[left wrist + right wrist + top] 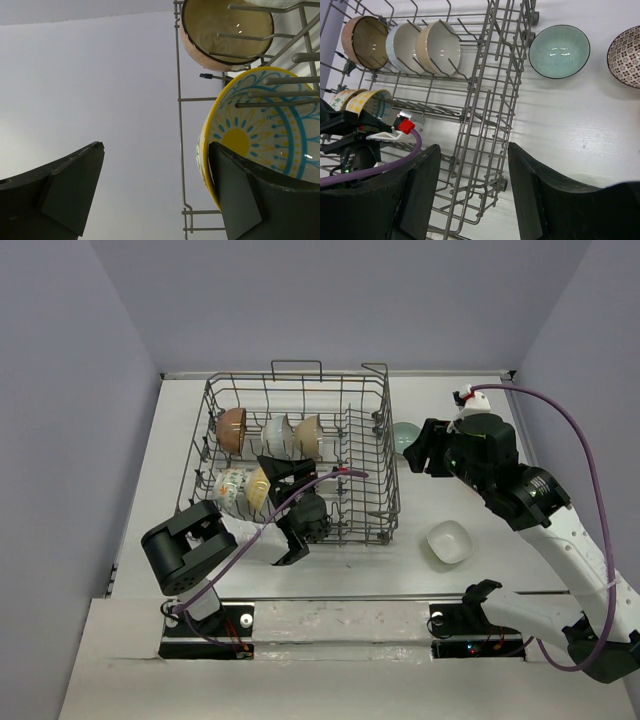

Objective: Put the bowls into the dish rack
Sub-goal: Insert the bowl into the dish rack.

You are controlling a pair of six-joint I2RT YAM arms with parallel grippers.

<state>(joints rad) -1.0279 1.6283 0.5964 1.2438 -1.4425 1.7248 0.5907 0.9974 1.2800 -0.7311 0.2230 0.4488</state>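
Dish rack sits at table centre. Its 12 o'clock row holds three bowls on edge between the tines: brown bowl, pale bowl, beige bowl. The 6 o'clock row holds the floral bowl and yellow patterned bowl, also on edge.

Outside the rack, a teal bowl lies at its 3 o'clock, just beside the wall. A dark speckled bowl is at 3 o'clock of the teal one. The squarish white bowl is on the table at the rack's 4 o'clock.

My left gripper is inside the rack, jaws apart and empty, with the yellow bowl behind one finger; I can't tell if they touch. My right gripper hangs near the rack's 3 o'clock wall, jaws apart and empty.
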